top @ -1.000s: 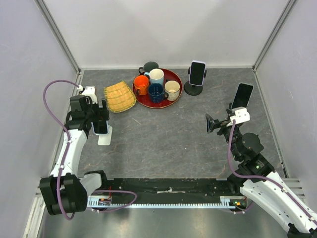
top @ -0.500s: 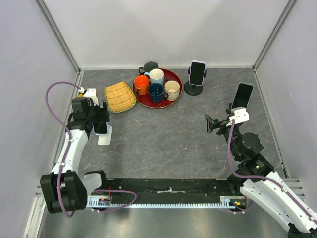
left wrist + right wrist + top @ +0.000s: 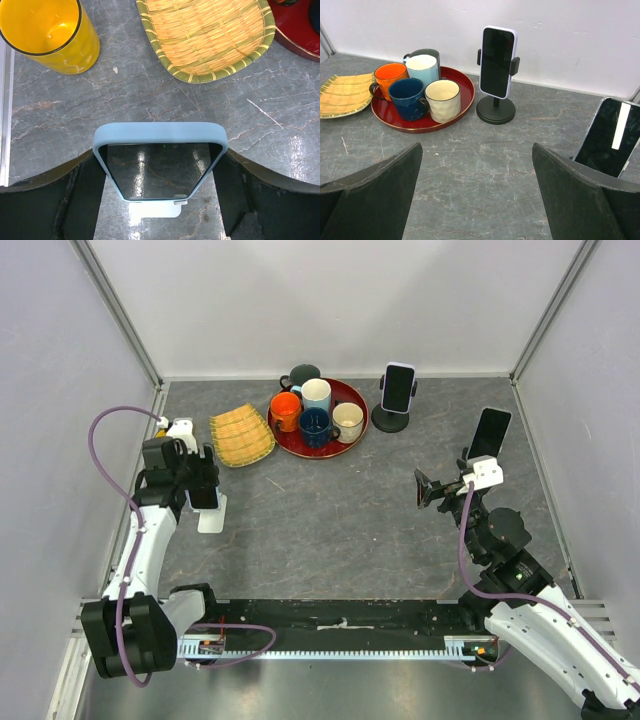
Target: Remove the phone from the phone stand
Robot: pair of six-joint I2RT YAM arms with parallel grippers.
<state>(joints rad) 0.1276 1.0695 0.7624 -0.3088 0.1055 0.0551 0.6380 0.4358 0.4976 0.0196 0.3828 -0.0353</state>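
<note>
Blue-cased phone (image 3: 160, 172) clamped in left tool (image 3: 160, 156) at white stand (image 3: 155, 211); right tool (image 3: 476, 147) gapes wide, empty.

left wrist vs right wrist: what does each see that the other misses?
Left wrist only: a yellow cup, and the blue phone on its white stand, flanked by the left fingers. Right wrist only: the mugs, a second phone clamped in a black stand, and a third phone leaning at the right edge. Both: the basket and the red tray, on the grey table.
</note>
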